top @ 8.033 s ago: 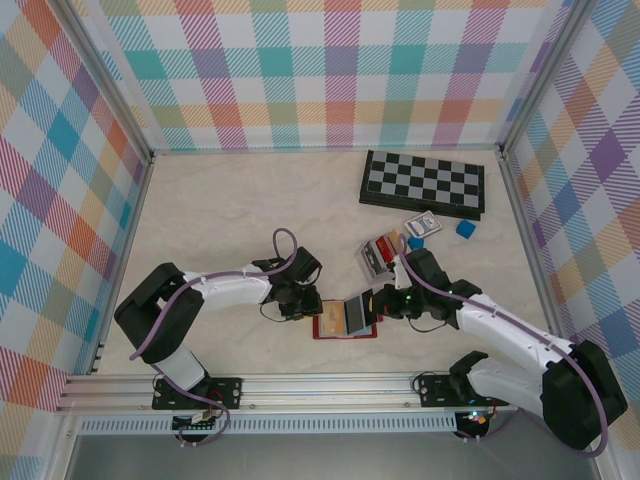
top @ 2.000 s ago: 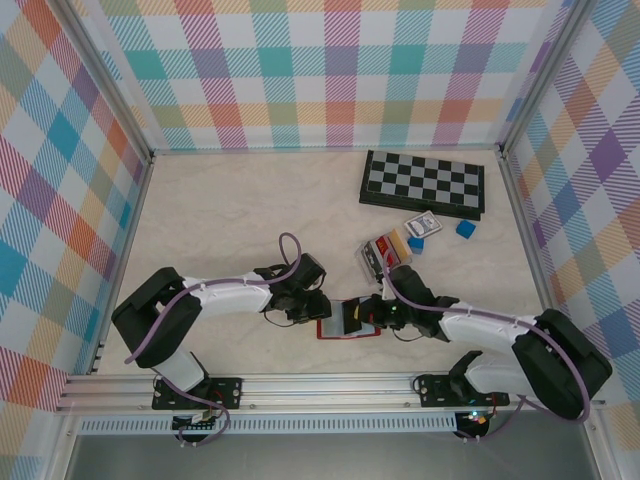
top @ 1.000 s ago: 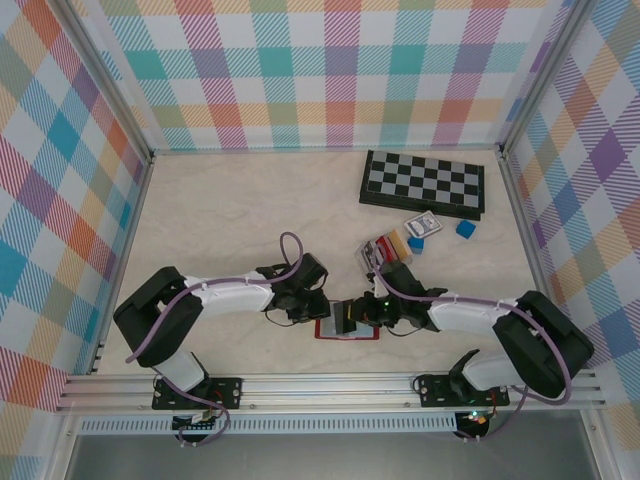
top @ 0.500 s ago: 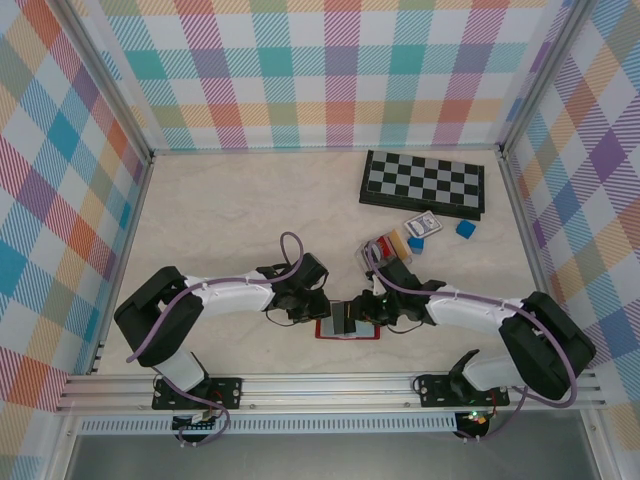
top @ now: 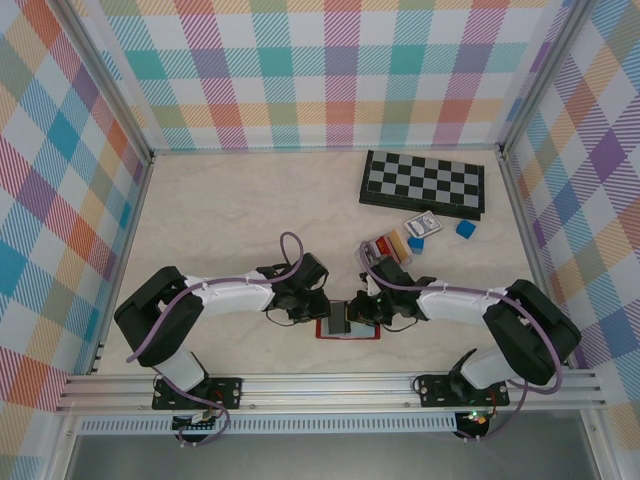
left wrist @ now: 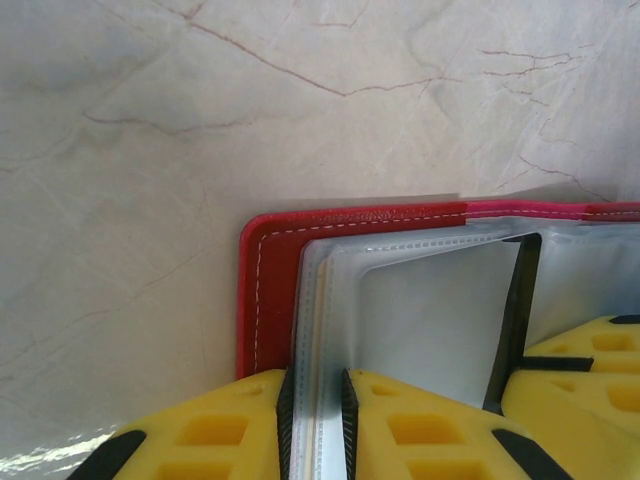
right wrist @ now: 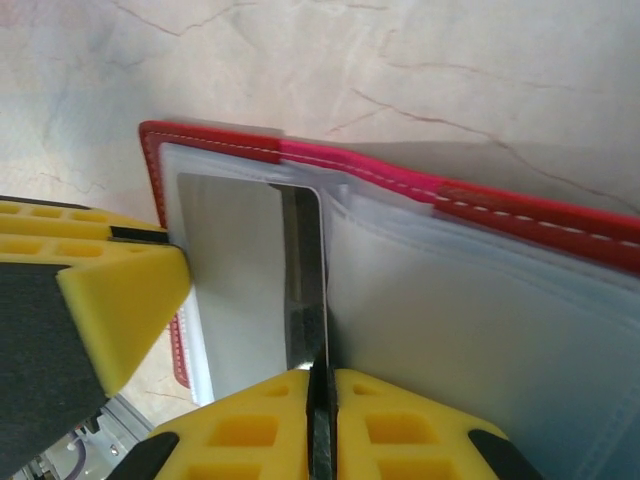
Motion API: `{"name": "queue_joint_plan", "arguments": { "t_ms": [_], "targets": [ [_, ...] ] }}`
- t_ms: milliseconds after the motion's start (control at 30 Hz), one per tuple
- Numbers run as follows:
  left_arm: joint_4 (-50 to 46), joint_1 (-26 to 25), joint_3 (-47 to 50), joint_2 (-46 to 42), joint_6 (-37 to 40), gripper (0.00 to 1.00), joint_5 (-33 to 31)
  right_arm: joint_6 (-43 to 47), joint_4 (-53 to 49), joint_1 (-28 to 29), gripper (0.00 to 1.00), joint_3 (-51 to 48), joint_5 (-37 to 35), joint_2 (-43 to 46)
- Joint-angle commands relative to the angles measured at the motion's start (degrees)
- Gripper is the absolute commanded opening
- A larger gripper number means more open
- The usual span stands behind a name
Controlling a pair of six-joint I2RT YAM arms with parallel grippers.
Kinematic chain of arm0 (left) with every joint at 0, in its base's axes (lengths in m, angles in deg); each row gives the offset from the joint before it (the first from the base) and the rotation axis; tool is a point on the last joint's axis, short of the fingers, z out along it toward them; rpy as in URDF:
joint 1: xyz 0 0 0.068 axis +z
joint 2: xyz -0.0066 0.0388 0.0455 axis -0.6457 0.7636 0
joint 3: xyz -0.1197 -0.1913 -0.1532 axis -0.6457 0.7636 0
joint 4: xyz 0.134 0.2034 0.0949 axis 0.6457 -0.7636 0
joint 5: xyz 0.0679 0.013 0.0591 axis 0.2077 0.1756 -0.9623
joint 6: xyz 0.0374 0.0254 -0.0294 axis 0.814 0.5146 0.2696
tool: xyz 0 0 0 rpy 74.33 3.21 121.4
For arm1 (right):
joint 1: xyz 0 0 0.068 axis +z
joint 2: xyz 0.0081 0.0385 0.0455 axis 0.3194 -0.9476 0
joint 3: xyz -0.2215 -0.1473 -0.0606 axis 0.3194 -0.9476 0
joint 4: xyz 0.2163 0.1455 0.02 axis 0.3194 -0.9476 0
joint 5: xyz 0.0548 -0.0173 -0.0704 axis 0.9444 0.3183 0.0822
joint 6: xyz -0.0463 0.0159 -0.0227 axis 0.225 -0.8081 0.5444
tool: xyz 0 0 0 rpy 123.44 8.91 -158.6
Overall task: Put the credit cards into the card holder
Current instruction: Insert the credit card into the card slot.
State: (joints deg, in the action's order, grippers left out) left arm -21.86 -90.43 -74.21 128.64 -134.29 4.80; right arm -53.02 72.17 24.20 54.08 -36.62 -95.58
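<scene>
Left pincer [top: 322,310], right pincer [top: 359,312], flanking card holder [top: 350,336]

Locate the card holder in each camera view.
Top external: card holder lies open, just below centre.
Left wrist: its red stitched corner sits lower centre-left.
Right wrist: its red border runs from upper left to the right edge.
Shared landmark: the marbled tabletop beneath it.

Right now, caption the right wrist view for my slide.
Right gripper holds a thin grey card edge-on at the red folding card holder's clear sleeves.

One fixed camera high overhead and rearward; both wrist cameras close over the shared card holder [left wrist: 268,300].
</scene>
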Motion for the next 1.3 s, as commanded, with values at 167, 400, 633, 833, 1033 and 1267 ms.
{"name": "queue_joint_plan", "arguments": {
  "t_ms": [167,400,633,833,1033,1267],
  "targets": [
    [0.4,-0.7,1.1,1.4,-0.8,0.21,-0.2,0.0,3.4,1.4,0.14,3.4,4.6,-2.7],
    [1.0,-0.7,1.6,-0.4,-1.5,0.23,-1.2,-1.0,3.3,1.6,0.16,3.9,4.4,-2.3],
    [2.9,-0.7,3.6,-4.8,-2.7,0.29,-4.6,-4.0,-1.5,1.6,0.15,4.6,-0.4,-3.6],
    [3.5,-0.7,4.7,-5.4,-3.7,0.33,-4.5,-4.7,0.2,1.6,0.15,4.0,-0.6,-3.4],
    [1.7,-0.7,4.7,-6.2,-4.1,0.36,-6.0,-4.3,-5.8,1.6,0.19,4.7,-6.3,-0.4],
    [-3.3,-0.6,3.4,-7.7,-2.9,0.43,-9.6,1.3,-20.6,1.5,0.33,10.5,-14.8,6.4]
  ]
}}
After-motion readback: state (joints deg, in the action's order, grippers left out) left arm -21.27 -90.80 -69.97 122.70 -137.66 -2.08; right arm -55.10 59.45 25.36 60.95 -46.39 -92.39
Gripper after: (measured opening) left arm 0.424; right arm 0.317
